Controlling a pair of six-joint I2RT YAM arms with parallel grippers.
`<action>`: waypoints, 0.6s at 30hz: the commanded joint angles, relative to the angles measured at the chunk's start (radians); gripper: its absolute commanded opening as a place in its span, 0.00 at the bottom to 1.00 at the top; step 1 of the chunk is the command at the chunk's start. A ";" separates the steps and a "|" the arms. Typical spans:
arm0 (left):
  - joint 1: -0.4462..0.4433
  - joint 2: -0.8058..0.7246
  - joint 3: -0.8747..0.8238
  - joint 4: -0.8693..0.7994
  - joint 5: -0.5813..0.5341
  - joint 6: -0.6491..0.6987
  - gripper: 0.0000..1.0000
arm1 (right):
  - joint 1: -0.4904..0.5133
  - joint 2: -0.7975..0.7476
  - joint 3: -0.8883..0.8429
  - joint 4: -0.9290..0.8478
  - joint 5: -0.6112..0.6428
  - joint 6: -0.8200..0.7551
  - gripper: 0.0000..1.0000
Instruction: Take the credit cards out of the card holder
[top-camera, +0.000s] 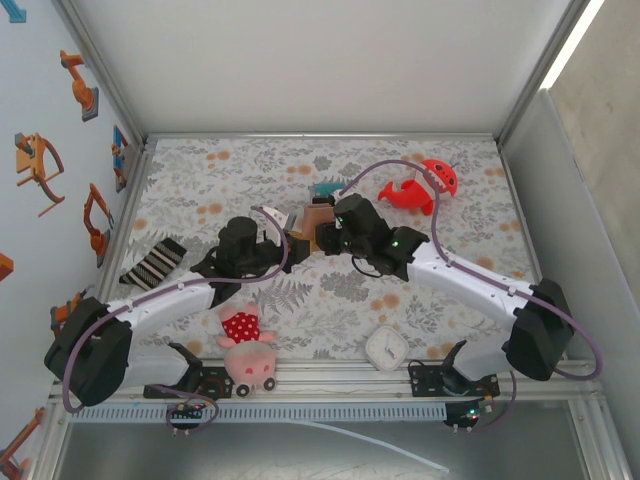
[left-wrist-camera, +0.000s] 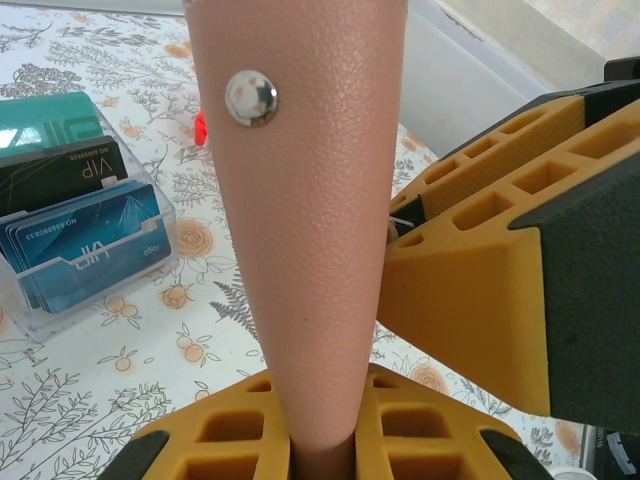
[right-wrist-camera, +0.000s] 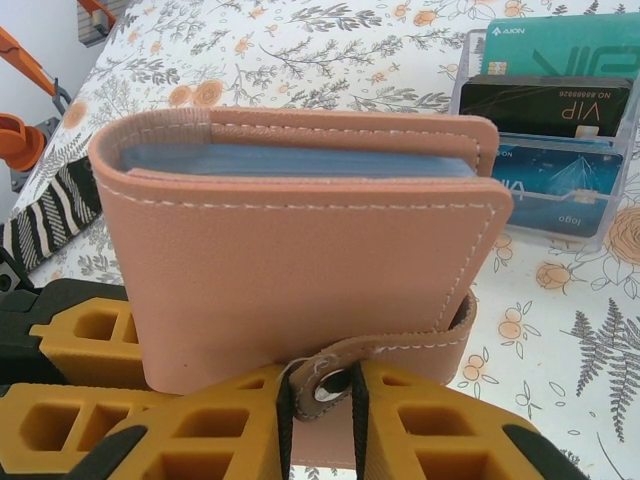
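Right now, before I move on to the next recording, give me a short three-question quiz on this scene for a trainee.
1. True or false: the card holder is spread open.
2. In the clear card stand, which colour of card stands at the back? A teal, B black, C blue.
3. Which part of the card holder sits between the right jaws?
Key: 1 false; 2 A; 3 the snap tab.
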 joint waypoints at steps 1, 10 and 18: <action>-0.012 -0.004 0.039 0.077 0.077 0.000 0.00 | 0.002 -0.012 -0.008 -0.002 0.047 -0.005 0.20; -0.011 0.010 0.042 0.086 0.079 -0.003 0.00 | 0.001 -0.027 -0.005 -0.030 0.052 -0.012 0.12; -0.011 0.014 0.041 0.096 0.089 -0.013 0.00 | 0.001 -0.032 -0.007 -0.024 0.045 -0.011 0.09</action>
